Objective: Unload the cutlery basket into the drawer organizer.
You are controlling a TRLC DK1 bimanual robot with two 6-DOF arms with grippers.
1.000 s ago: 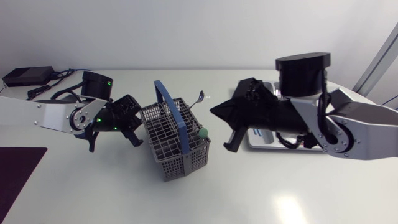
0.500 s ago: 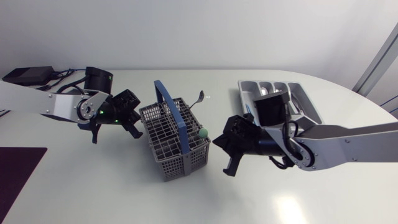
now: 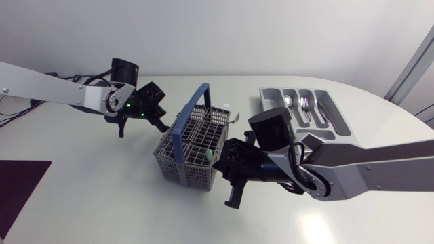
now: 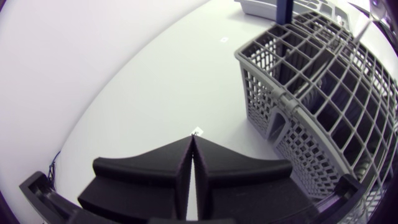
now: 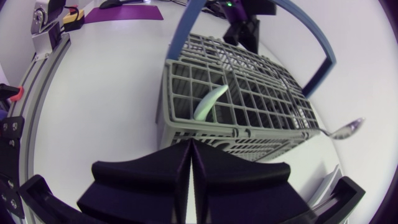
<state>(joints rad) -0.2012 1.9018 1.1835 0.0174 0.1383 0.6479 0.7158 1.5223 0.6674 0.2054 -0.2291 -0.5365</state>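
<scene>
This looks like a robotics lab. A white worktop (image 3: 102, 196) carries kitchen props: a grey cutlery basket (image 3: 178, 168) at the centre and a drawer organizer (image 3: 266, 100) at 2 o'clock. The left arm (image 3: 54, 88) comes in from 9 o'clock and the right arm (image 3: 366, 166) from 3 o'clock. A dark purple mat (image 3: 17, 193) lies at 8 o'clock.

The left arm (image 3: 54, 88) is a long silver-grey link ending in black joints, with a black round cap (image 3: 124, 69) on top and small green lights (image 3: 126, 105) glowing on the wrist. The right arm (image 3: 369, 166) has broader silver-grey links and a bigger black cap (image 3: 271, 125). The left gripper (image 4: 189, 140) and right gripper (image 5: 188, 144) are matte black, each with two broad wedge fingers.
</scene>
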